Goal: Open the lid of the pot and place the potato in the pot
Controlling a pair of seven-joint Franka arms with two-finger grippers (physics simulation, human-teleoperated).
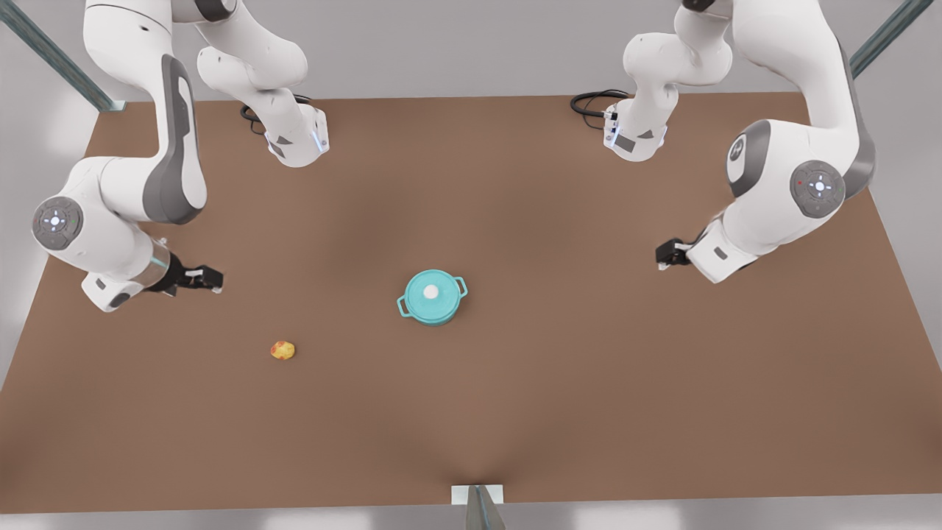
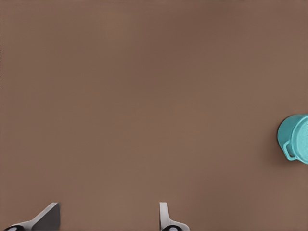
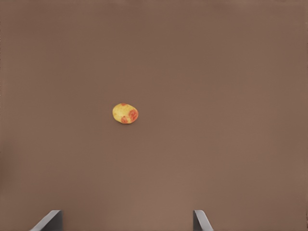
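Potato, the tiny lumpy yellow piece with orange-red blotches (image 3: 125,113), lies out in front of the right gripper (image 3: 126,224), and we start right at that gripper's fingers (image 3: 50,220): two grey tips, spread wide apart, nothing between them, the potato well clear of both. In the front view the right gripper (image 1: 210,280) hangs over the front view's left side of the plain brown surface (image 1: 589,383), and the potato (image 1: 282,350) rests on that surface near it, a little toward the camera and toward the middle. Over to the left gripper (image 2: 108,221): its fingers (image 2: 166,219) are apart too, holding nothing, bare brown below them. In the front view the left gripper (image 1: 662,256) sits at the front view's right side, well apart from everything. Moving outward, the small round teal pot with two loop handles (image 1: 434,318) stands upright near the middle of the surface, between the two grippers, and the left wrist view catches its wall (image 2: 285,137) with one handle. The flat round teal pot lid with its small white centre knob (image 1: 419,287) sits closed on top of the pot, covering the rim. The potato lies well apart from the pot, toward the front view's left.
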